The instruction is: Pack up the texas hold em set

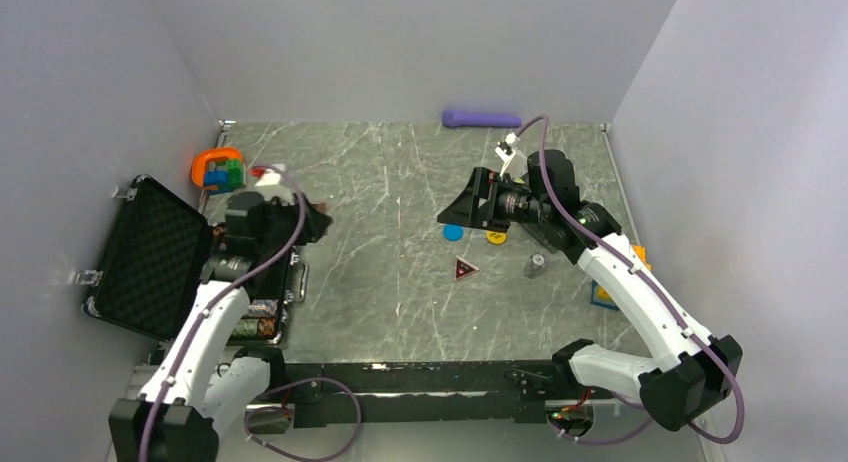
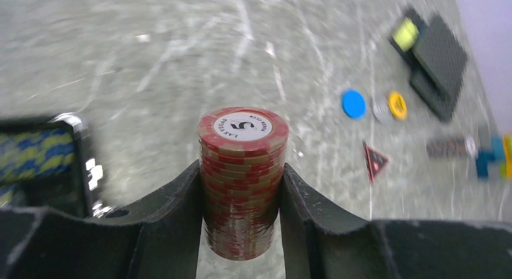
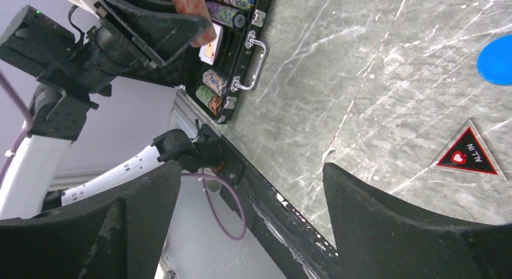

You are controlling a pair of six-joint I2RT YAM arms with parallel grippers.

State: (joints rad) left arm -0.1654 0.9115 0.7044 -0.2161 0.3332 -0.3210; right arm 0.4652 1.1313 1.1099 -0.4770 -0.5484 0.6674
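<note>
1. The left gripper [image 2: 240, 168] is clamped on an upright red stack [image 2: 243, 127] of chips, with one finger pressed to each side. It holds the stack above the bare table [image 1: 400, 312], just beside the case's right edge.
2. The case [image 1: 150, 257] sits at the table's left edge. Its lid is open and tilted back toward the left wall. Rows of chips show in the tray, and the handle [image 3: 256, 64] faces the middle of the table.
3. The right gripper [image 3: 252, 170] has its fingers spread wide with nothing between them. It hangs over the table right of centre, pointing left.
4. The blue disc [image 1: 453, 232] and yellow disc [image 1: 496, 236] lie close under it. The triangle [image 1: 466, 270] lies flat nearer the arms, apart from both discs. A dark stack [image 1: 536, 265] lies to its right.
5. A wide stretch of table runs between the case handle and the discs.
6. The purple cylinder [image 1: 482, 118] lies against the far wall.
7. The orange ring toy [image 1: 218, 168] sits in the far left corner, beyond the case.
8. The blocks [image 1: 603, 294] sit by the right wall, partly hidden by the right arm.
</note>
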